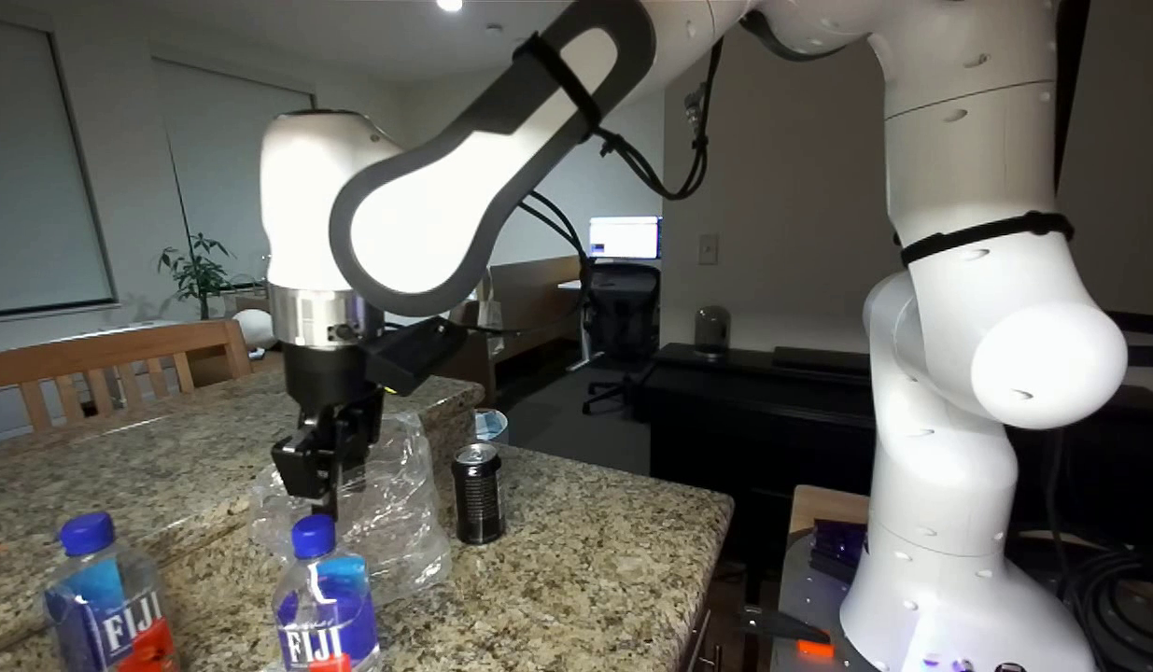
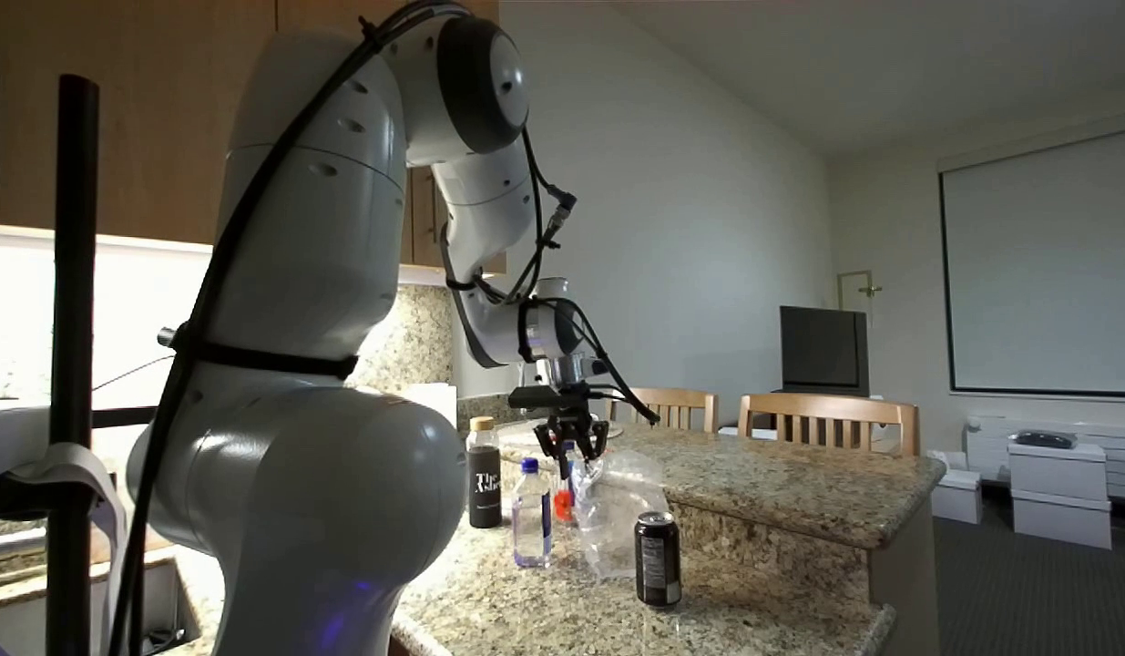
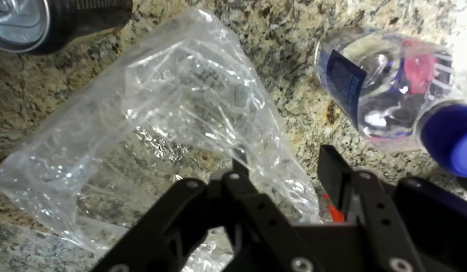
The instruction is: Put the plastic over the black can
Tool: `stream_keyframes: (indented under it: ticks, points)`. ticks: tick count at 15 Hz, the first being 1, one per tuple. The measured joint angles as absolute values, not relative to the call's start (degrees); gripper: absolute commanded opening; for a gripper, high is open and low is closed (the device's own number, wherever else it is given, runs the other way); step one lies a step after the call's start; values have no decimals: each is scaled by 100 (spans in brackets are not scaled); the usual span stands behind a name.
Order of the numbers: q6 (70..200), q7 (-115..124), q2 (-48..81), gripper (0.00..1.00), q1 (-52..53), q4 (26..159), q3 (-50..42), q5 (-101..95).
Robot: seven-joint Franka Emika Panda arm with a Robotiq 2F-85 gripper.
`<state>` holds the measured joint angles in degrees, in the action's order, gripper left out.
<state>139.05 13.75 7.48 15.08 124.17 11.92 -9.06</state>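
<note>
Potentially, the end effector (image 3: 284, 161), jaws apart with part of the plastic (image 3: 176, 98) between them, could pinch too small a fold and, the surface probably being slick, let it slip. Just beside the black can (image 1: 479, 497), not yet covering it, the plastic rests on the counter (image 1: 585, 574), transparent, creased and glossy.

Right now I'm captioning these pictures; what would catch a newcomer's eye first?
Probably the big white jointed robot arm, arched over the speckled granite counter. Next, at its open black pincer, crinkled clear plastic film sits between a black cylindrical metal can and a clear blue-capped bottle.
</note>
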Motion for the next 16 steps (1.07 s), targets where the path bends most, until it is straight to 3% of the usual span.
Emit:
stream_keyframes:
  ticks: [1,5,9,16]
  points:
    - [13887,1373,751,15,1508,12417,1188,-904]
    - [13769,1339,751,6,1508,12416,1188,-846]
    - [13586,1066,751,11,1508,12407,1189,-584]
    - [13244,822,699,10,1490,12211,1187,-333]
